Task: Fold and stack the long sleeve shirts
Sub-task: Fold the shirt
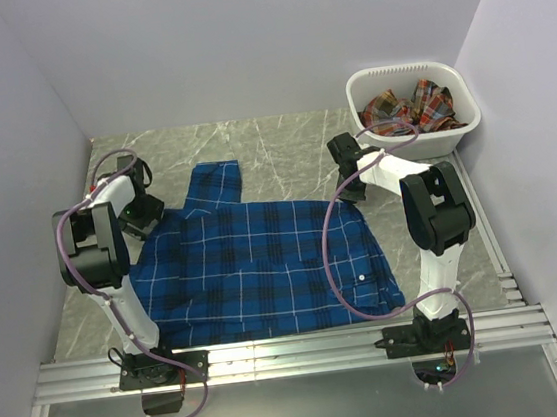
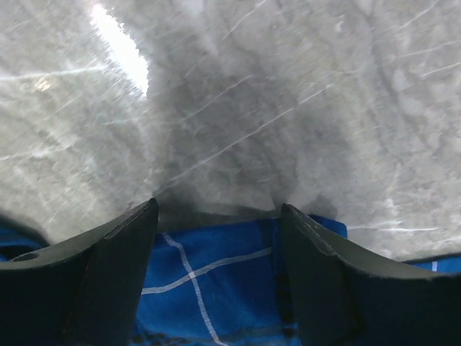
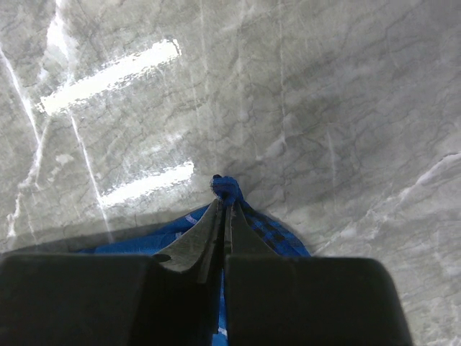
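Shirt on table, second shirt in basket

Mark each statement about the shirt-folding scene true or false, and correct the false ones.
1. The blue shirt lies spread on the table. True.
2. The left hand is open at the blue shirt's edge. True.
3. The right hand is open and holds nothing. False: it is shut on a pinch of the blue shirt.
4. The red-orange shirt lies folded on top of the blue shirt. False: it sits crumpled in the white basket at the table's far right corner.
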`<state>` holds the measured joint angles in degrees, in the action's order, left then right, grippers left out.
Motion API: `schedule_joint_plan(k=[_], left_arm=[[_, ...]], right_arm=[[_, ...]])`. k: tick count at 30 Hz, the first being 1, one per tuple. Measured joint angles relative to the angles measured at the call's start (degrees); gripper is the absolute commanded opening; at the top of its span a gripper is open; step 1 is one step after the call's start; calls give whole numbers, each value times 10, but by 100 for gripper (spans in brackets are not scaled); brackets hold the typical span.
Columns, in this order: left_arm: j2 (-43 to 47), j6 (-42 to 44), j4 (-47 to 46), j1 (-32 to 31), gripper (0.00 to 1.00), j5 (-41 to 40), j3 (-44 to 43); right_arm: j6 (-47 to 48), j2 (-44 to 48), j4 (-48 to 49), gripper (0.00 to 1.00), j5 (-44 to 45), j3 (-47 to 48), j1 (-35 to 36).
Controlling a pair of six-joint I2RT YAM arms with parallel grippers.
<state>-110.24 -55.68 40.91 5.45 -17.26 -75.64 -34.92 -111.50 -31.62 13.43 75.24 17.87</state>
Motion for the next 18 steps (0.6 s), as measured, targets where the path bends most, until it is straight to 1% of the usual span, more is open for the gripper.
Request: schedule_joint_plan(k=[9, 18], left_arm=[[3, -13, 31, -16, 75, -1, -28], [6, -27, 37, -37, 75, -2, -49]], right_arm=[[13, 2, 1, 1, 6, -2, 0], [18, 10, 3, 1, 5, -7, 0]])
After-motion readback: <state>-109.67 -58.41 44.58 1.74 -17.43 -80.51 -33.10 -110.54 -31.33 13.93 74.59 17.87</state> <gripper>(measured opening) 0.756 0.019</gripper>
